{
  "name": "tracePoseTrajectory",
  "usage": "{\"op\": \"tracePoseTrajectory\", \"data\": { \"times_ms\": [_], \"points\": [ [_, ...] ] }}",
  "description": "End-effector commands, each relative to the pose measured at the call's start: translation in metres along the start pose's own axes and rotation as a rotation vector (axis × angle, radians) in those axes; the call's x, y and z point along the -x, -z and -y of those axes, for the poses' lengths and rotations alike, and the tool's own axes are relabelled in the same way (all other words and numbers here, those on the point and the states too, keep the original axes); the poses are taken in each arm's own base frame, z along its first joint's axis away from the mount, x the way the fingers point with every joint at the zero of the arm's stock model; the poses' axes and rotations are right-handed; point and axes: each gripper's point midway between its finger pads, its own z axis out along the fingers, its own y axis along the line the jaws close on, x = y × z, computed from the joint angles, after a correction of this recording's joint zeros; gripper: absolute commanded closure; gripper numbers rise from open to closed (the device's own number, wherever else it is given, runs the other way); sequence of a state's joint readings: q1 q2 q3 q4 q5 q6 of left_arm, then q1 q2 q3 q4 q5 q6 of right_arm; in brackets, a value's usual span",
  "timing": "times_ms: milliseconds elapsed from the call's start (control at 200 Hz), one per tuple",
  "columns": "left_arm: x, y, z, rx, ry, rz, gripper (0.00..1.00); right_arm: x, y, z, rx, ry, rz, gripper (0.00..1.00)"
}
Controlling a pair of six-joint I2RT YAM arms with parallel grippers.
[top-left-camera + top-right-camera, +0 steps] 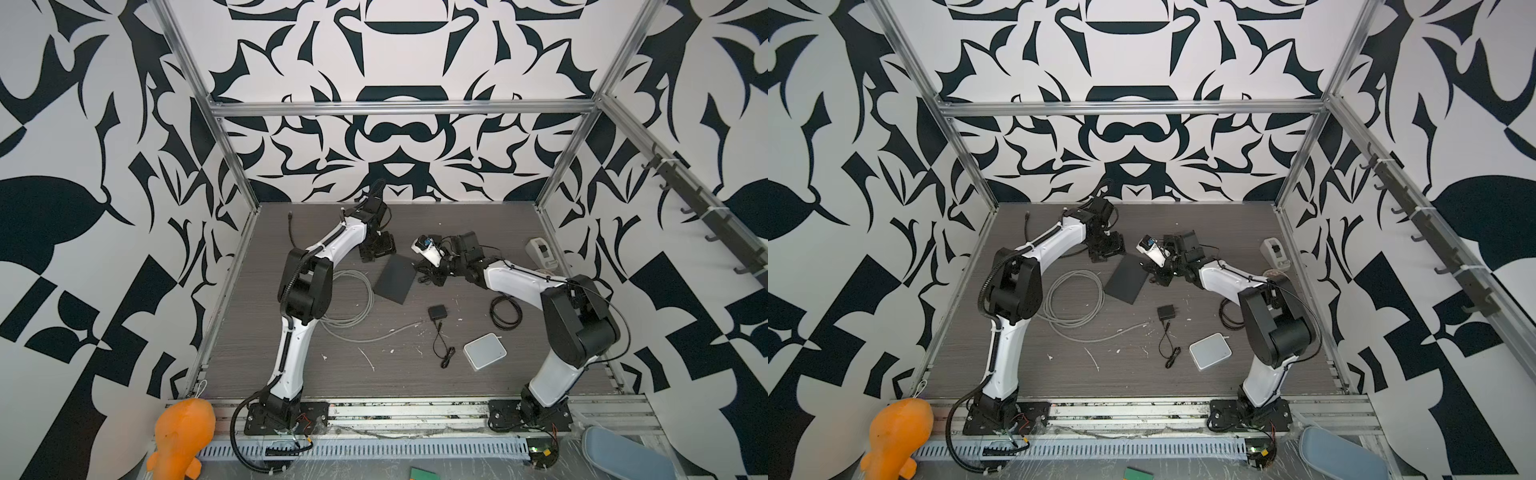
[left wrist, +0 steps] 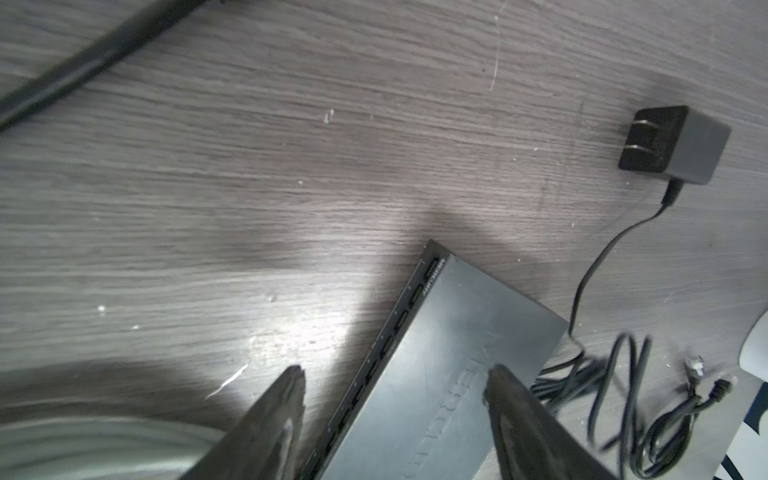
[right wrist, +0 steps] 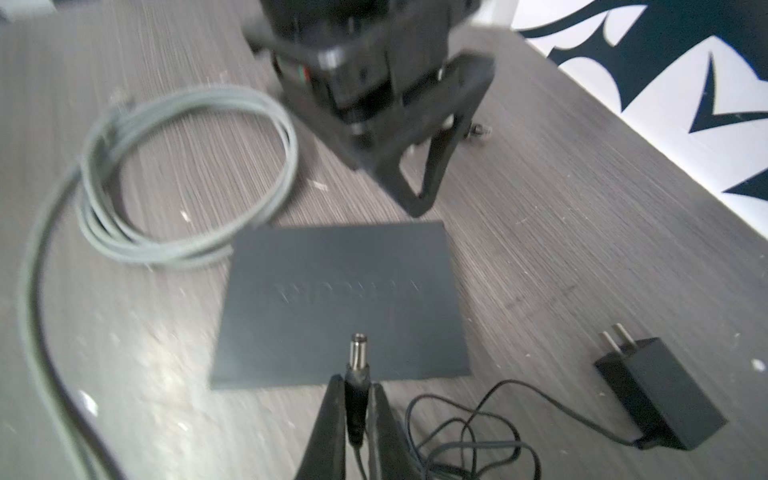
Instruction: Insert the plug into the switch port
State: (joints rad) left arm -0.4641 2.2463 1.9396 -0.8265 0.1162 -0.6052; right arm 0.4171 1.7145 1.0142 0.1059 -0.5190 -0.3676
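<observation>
The switch is a flat matte-black box [image 1: 395,279] [image 1: 1127,278] lying mid-table. A row of sockets [image 2: 386,345] runs along one long edge; which one is the switch port I cannot tell. My right gripper [image 3: 357,380] is shut on the plug [image 3: 358,353], a black barrel connector with a metal tip. The tip points at the switch [image 3: 340,303] from just off its near edge. In both top views that gripper [image 1: 427,277] sits beside the box's right corner. My left gripper [image 2: 397,370] hangs open over the switch's far end [image 2: 449,353], with nothing between its fingers.
The plug's thin black cord [image 3: 469,424] loops back to a black wall adapter [image 1: 437,311] [image 3: 660,392]. A grey cable coil [image 1: 353,299] lies left of the switch. A white rounded box [image 1: 485,351] sits front right. A black cable coil [image 1: 505,311] lies near my right arm.
</observation>
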Motion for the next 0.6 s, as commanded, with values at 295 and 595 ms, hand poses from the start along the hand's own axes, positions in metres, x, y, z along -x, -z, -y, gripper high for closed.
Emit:
{"op": "tracePoseTrajectory", "data": {
  "times_ms": [295,595],
  "points": [
    [0.001,-0.015,-0.001,-0.009,-0.074,-0.034,0.27,-0.04,-0.003,0.016,-0.171,-0.231,0.098,0.9],
    [0.0,-0.032,0.004,-0.031,-0.137,-0.051,0.28,-0.056,-0.016,0.02,-0.168,-0.298,0.098,0.91]
  ]
}}
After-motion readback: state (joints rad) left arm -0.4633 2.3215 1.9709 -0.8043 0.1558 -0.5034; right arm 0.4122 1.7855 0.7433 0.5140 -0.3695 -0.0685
